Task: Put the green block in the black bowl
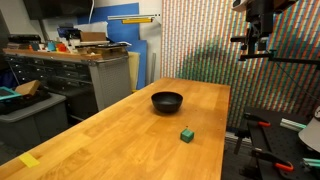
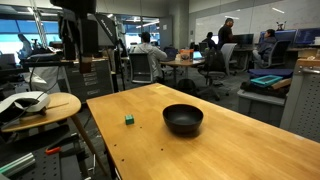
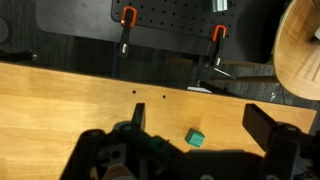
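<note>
The green block [image 1: 186, 134] is a small cube on the wooden table [image 1: 120, 135], near its edge; it also shows in an exterior view [image 2: 129, 119] and in the wrist view [image 3: 195, 138]. The black bowl [image 1: 167, 101] stands a short way from it on the table, seen too in an exterior view [image 2: 183, 119]; it is out of the wrist view. My gripper [image 1: 254, 48] is high above the table edge, open and empty. In the wrist view the block lies far below, between my two spread fingers [image 3: 199, 121].
A workbench with clutter [image 1: 75, 50] stands behind the table. A round wooden stool top [image 2: 40, 108] is beside the table edge, also in the wrist view [image 3: 300, 50]. Red-handled clamps [image 3: 128, 20] hang on a black pegboard below. People sit at desks [image 2: 150, 45] far off.
</note>
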